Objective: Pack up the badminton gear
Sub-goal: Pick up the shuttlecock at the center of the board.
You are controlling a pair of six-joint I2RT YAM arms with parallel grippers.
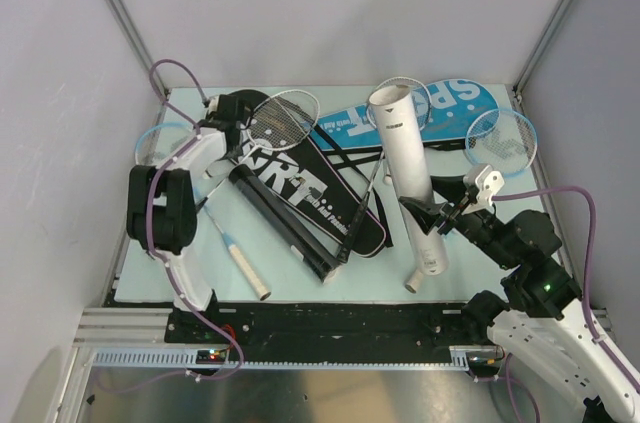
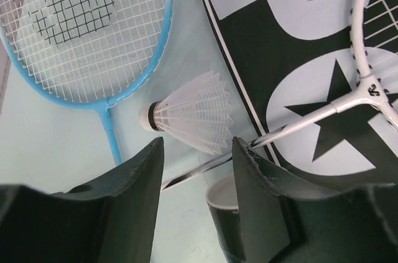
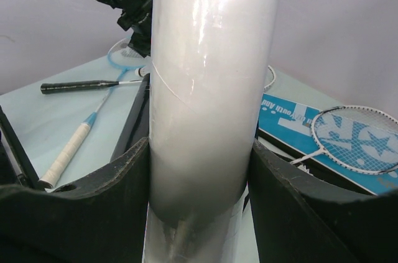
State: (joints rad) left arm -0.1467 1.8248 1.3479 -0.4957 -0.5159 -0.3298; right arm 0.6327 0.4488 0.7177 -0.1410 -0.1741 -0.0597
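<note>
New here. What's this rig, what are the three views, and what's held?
Two robot arms are bolted at the table's near edge. One picture looks down from above; the other two come from cameras on each wrist. Badminton gear lies about: rackets, a black cover, a blue cover, a black tube. The right pincer grips the white tube. The left pincer is open, holding nothing, just short of the shuttlecock.

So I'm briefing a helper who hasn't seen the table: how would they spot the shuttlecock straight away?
Start at the black cover with big white lettering on the left half of the table. At its left edge, just in front of the left hand, lies the shuttlecock, beside the light-blue racket. It is a small white feathered cone with a dark-banded tip.
</note>
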